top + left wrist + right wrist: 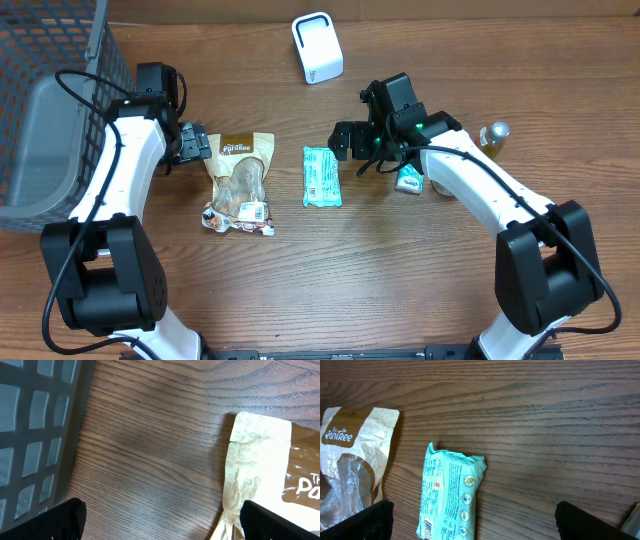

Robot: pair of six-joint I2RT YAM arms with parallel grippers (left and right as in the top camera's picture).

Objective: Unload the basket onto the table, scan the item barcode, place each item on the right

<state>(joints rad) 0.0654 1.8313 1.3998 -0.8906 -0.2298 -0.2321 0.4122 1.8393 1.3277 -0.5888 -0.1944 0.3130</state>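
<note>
Progress: nil. Your left fingers and right fingers open, empty; teal packet, centre frame, unlifted; white scanner, top centre, unused.

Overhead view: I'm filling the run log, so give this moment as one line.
left gripper open, beside brown pouch | right gripper open, near teal packet | white scanner untouched | nothing held

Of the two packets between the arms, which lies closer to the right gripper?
The teal packet; the brown pouch lies beside the left gripper.
</note>
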